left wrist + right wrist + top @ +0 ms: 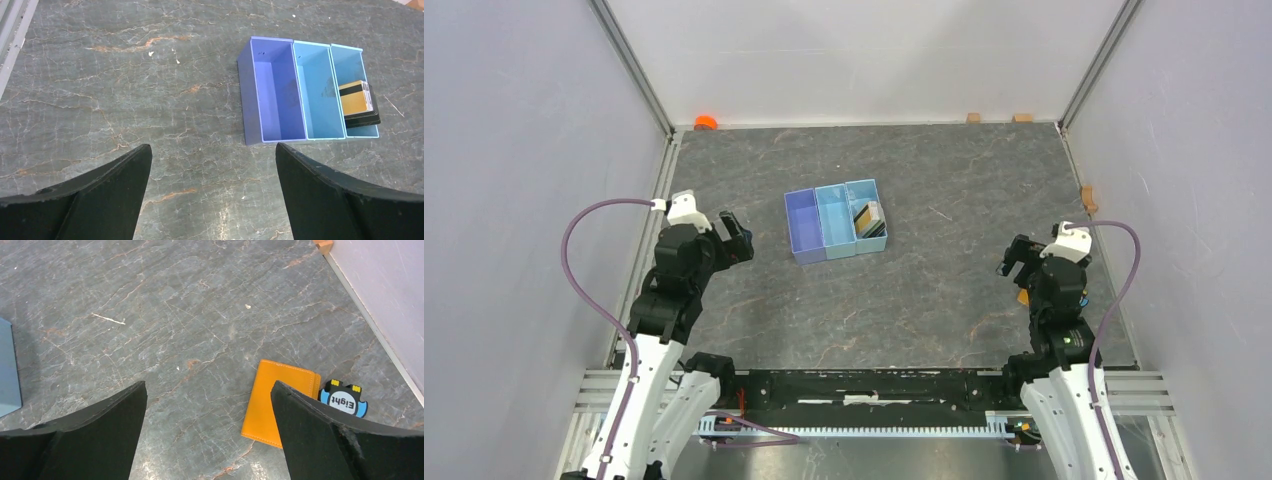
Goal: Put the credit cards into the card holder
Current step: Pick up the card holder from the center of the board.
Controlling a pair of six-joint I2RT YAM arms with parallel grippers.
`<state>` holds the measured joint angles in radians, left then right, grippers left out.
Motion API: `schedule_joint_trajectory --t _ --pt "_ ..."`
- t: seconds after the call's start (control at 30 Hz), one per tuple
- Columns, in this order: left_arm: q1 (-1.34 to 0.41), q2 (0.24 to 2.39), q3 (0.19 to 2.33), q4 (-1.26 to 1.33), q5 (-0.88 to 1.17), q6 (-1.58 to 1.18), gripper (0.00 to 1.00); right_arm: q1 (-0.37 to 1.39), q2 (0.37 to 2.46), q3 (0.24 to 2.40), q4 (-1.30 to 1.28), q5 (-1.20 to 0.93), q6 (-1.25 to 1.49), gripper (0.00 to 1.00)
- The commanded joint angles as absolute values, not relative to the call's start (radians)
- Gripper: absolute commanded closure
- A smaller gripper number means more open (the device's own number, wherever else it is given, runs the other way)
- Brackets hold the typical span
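The credit cards (870, 217) lie stacked in the right compartment of a blue three-compartment tray (834, 222); the left wrist view shows a gold card with a black stripe on top (356, 97) of black ones. The orange card holder (272, 401) lies closed on the table under my right arm, partly behind my right finger; from above only a sliver (1022, 296) shows. My left gripper (212, 192) is open and empty, left of the tray. My right gripper (207, 432) is open and empty, above the table just left of the holder.
A small black-and-blue gadget marked "Eight" (344, 399) lies right of the holder, near the right wall. The tray's left (277, 95) and middle (319, 90) compartments hold nothing. An orange object (705, 122) and small wooden blocks (973, 117) sit along the far edge.
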<state>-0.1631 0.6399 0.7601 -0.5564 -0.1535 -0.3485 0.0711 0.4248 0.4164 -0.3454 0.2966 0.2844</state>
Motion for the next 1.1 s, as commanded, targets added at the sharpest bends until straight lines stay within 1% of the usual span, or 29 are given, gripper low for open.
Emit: schedule_joint_trajectory --t 0.0,0.1,0.17,0.3,0.43,0.53,0.6,0.77,0.93,1.0,1.07 --pt "-0.158 0.641 0.792 -0.563 -0.143 -0.377 0.0 0.07 0.385 0.421 -0.337 0.36 0.319 0.02" --pt "-0.158 0.649 0.786 -0.561 -0.143 -0.381 0.0 0.071 0.343 0.392 -0.299 0.357 0.319 0.02" --pt "-0.158 0.66 0.783 -0.562 -0.142 -0.383 0.0 0.07 0.354 0.382 -0.295 0.355 0.317 0.02" --pt "-0.158 0.678 0.781 -0.563 -0.12 -0.377 0.0 0.07 0.467 0.394 -0.334 0.396 0.306 0.02" --pt "-0.158 0.673 0.776 -0.563 -0.07 -0.345 0.0 0.056 0.54 0.384 -0.314 0.434 0.32 0.02" --pt "-0.158 0.677 0.773 -0.562 -0.037 -0.329 0.0 0.014 0.575 0.374 -0.316 0.481 0.354 0.02" --pt "-0.158 0.689 0.773 -0.562 -0.019 -0.322 0.0 -0.045 0.585 0.344 -0.298 0.47 0.375 0.02" --pt "-0.158 0.727 0.775 -0.562 -0.005 -0.308 0.0 -0.279 0.624 0.267 -0.247 0.31 0.381 0.02" --pt "-0.158 0.773 0.778 -0.562 -0.005 -0.302 0.0 -0.588 0.652 0.19 -0.186 0.012 0.336 0.02" --pt "-0.158 0.787 0.782 -0.566 -0.005 -0.299 0.0 -0.667 0.678 0.184 -0.175 -0.105 0.336 0.02" --pt "-0.158 0.792 0.782 -0.566 -0.005 -0.298 0.0 -0.703 0.687 0.177 -0.14 -0.16 0.352 0.02"
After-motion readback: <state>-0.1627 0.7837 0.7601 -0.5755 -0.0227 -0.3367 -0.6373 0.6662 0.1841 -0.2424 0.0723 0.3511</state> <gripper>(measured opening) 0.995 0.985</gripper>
